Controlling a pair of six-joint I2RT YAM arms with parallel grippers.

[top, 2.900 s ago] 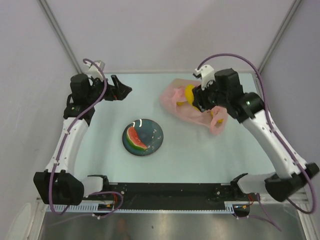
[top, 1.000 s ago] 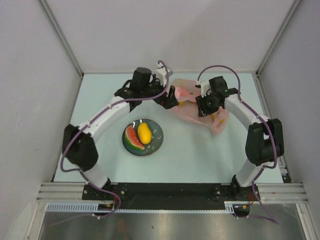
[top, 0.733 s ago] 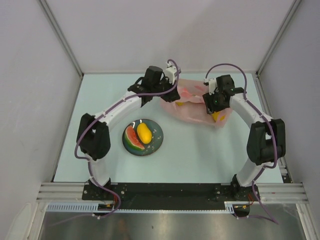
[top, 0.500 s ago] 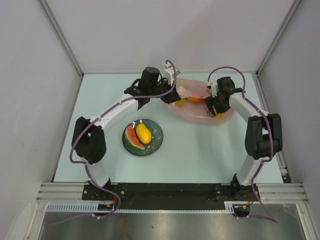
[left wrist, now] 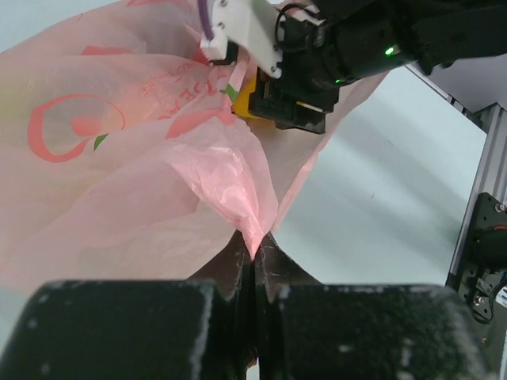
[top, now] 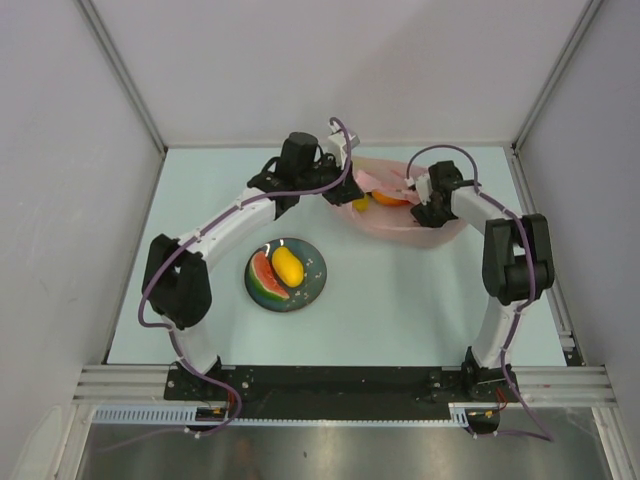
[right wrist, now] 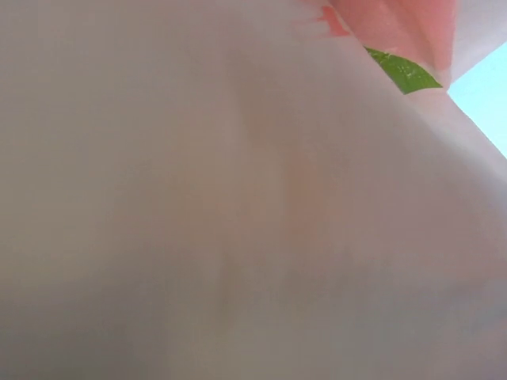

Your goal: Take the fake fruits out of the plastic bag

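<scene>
Pinches a peak of the pink plastic bag (left wrist: pixel 119 182) in the left gripper (left wrist: pixel 253 247), fingers pressed tight together on the film. Has the right gripper (top: pixel 425 203) partly open, sunk in the bag, lens smothered by film. Finds an orange mango (top: pixel 388 198) inside the bag, between both grippers, seemingly nearer the right, lying crosswise. Counts the watermelon slice (top: pixel 262 280) and yellow mango (top: pixel 288 266) on the plate (top: pixel 314 262).

The thin translucent pink plastic bag (top: pixel 402 212) blocks the far edge of the table (top: pixel 400 300), right of centre. The left arm (top: pixel 235 213) and right arm (top: pixel 480 207) close both its flanks. A dark blue round plate (top: pixel 312 268) occupies the centre. The far-left corner and near-right area are passable.
</scene>
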